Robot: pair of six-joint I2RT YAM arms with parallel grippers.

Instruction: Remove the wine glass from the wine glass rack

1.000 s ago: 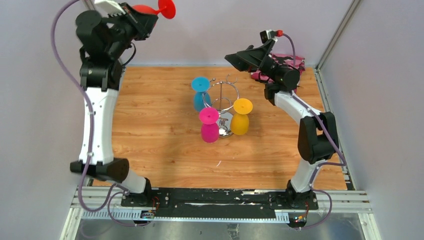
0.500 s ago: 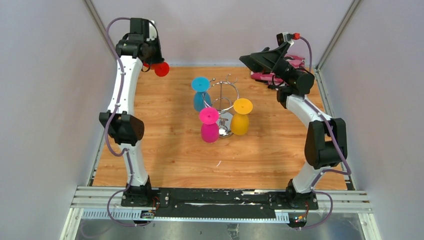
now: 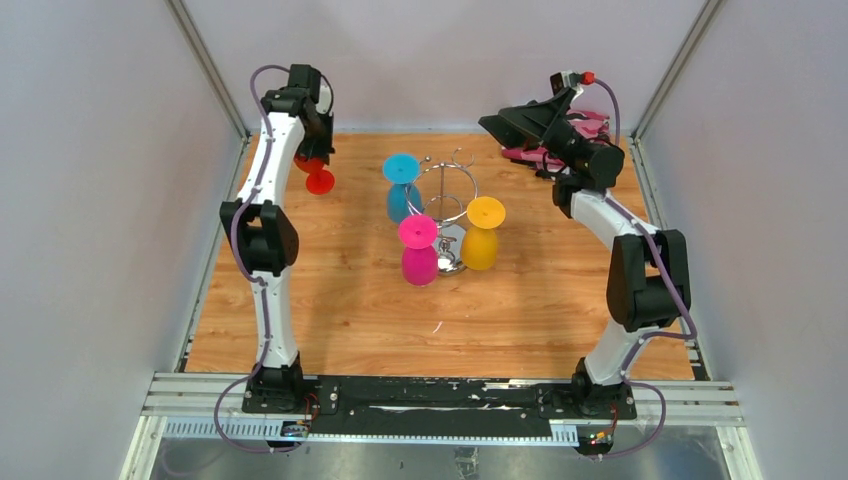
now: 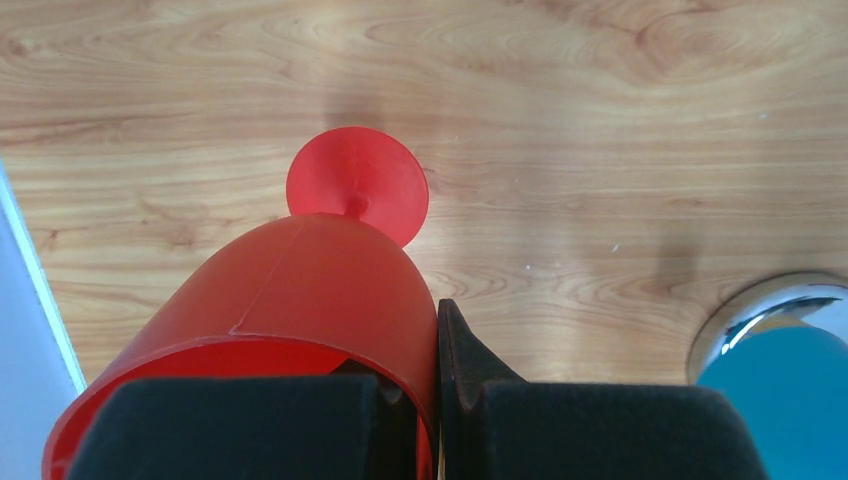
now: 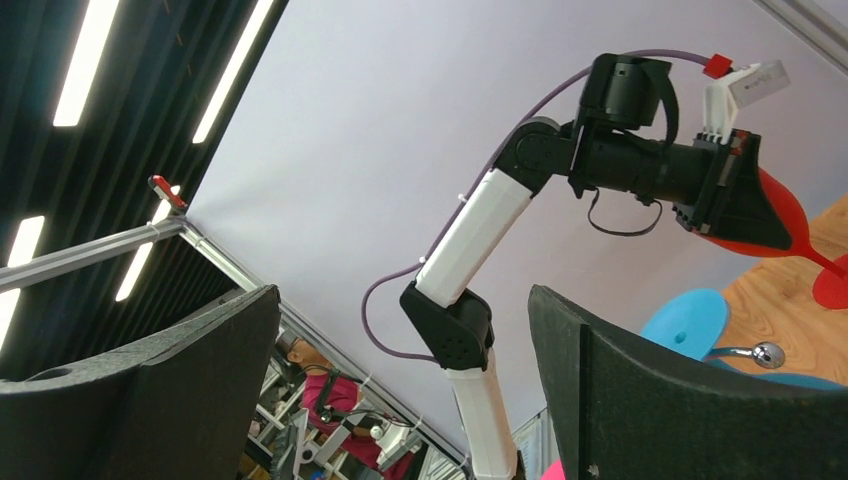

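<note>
From above, we see the left end effector [image 3: 312, 158] clenched on a red wine glass [image 3: 319, 179], foot downward, over the worktop's [image 3: 340, 310] far left corner, well apart from the wine glass rack [image 3: 448, 185]. A blue glass [image 3: 401, 186], a pink glass [image 3: 418, 250] and a yellow glass [image 3: 483, 236] hang upside down on the rack.

At the left wrist, black fingers [image 4: 240, 425] pinch the red bowl's wall. The rack's chrome base shows at the right edge.

At the right wrist, the right end effector [image 5: 400, 390] stands released, wide apart and grasping nothing, facing the left arm [image 5: 480, 240].
</note>
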